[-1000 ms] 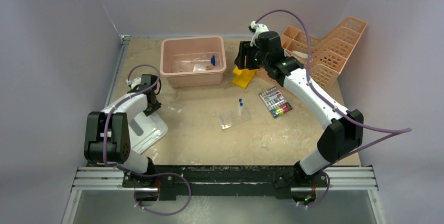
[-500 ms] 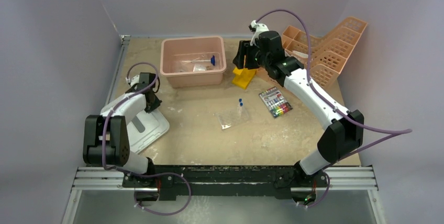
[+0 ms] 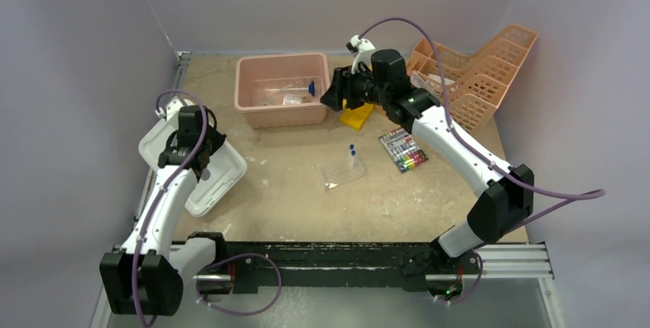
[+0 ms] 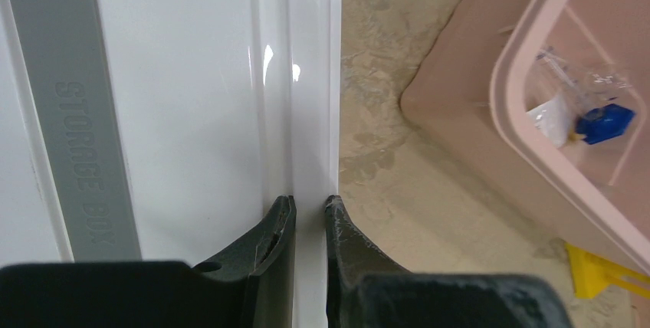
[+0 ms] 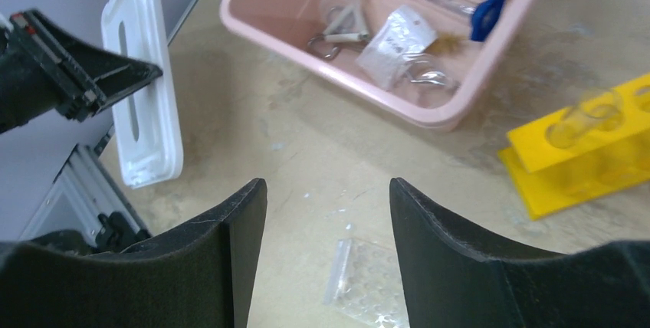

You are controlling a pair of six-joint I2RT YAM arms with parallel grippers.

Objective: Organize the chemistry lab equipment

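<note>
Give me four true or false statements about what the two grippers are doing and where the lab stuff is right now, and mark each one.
1. The left gripper is clamped on the rim of the white lid. True.
2. The right gripper is holding a tube. False: its jaws are wide open and empty, above the table.
3. The pink bin is empty. False: it holds clear bags, a blue piece and metal tongs.
4. The blue-capped tubes lie on the table, outside the bin. True.
</note>
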